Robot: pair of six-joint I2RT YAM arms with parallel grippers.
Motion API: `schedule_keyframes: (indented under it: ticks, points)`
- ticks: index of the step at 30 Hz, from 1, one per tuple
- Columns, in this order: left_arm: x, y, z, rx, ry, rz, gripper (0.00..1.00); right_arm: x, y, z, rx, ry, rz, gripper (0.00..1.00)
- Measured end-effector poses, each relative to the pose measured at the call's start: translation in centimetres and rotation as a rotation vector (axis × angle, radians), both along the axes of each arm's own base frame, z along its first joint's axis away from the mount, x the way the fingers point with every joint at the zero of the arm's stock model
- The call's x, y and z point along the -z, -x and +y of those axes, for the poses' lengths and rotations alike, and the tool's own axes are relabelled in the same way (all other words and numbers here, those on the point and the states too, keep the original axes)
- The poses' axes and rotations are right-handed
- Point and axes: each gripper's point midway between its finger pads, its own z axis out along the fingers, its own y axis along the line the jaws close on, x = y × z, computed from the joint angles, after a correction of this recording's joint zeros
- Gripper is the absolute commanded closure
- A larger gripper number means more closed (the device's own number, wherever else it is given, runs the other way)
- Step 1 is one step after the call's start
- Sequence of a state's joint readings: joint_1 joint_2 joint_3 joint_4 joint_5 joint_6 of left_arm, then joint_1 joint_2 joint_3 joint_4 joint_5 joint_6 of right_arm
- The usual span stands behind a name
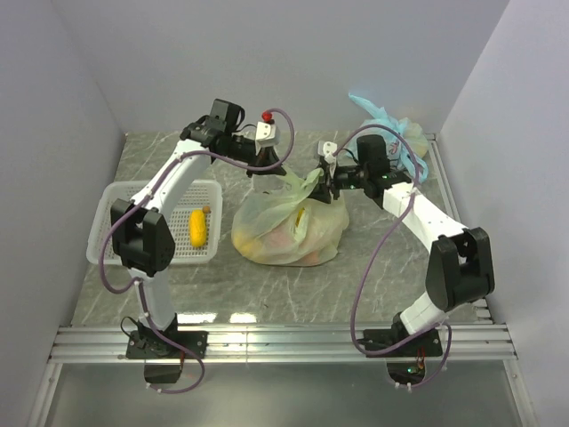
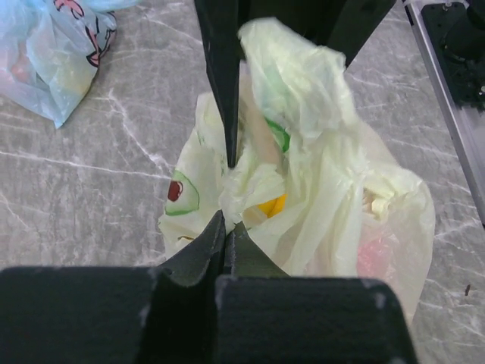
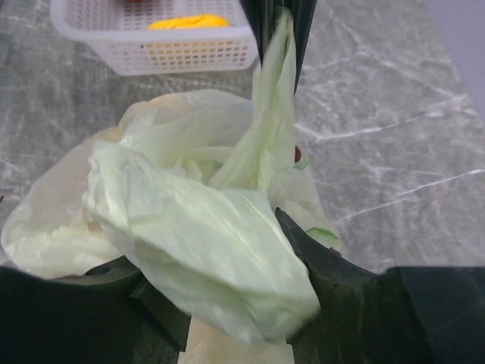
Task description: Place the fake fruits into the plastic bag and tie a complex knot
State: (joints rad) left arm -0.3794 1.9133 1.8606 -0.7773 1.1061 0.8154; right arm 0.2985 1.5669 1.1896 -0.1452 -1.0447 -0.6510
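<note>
The pale yellow-green plastic bag (image 1: 289,229) sits mid-table, bulging with fake fruits; a yellow piece (image 2: 271,205) and a pink one (image 2: 371,254) show through it. My left gripper (image 1: 269,173) is shut on a strip of the bag's handle (image 2: 227,224) at the bag's back left. My right gripper (image 1: 327,182) is at the bag's back right. Its jaws stand wide apart with the other handle's bunched film (image 3: 204,243) lying between them. No tied knot shows. One yellow fruit (image 1: 197,227) lies in the basket.
A white mesh basket (image 1: 111,253) stands at the left. A light blue tied bag (image 1: 391,120) lies at the back right corner, also in the left wrist view (image 2: 57,53). Walls close in on three sides, and a metal rail (image 1: 284,342) runs along the near edge.
</note>
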Motion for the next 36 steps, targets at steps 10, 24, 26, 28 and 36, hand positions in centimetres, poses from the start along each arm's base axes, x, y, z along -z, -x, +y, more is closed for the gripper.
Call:
schedule_keyframes:
  ticks: [10, 24, 26, 28, 36]
  points:
    - [-1.7, 0.8, 0.0, -0.002, 0.013, -0.015, 1.00, 1.9, 1.2, -0.1, -0.087, 0.039, 0.013, 0.43]
    - [-2.5, 5.4, 1.1, -0.068, -0.019, 0.158, 1.00, 0.3, 1.6, 0.2, -0.131, 0.042, 0.081, 1.00]
    - [-2.6, 6.8, 1.2, -0.090, -0.029, 0.202, 1.00, 0.0, 2.0, 0.4, -0.145, 0.028, 0.099, 1.00]
    - [-2.4, 8.0, 1.4, -0.121, -0.033, 0.246, 1.00, -0.1, 2.6, 0.7, -0.162, 0.016, 0.122, 1.00]
    - [2.2, 11.5, -0.3, -0.371, -0.100, 0.479, 0.99, 0.3, 3.9, 1.0, -0.161, 0.016, 0.225, 1.00]
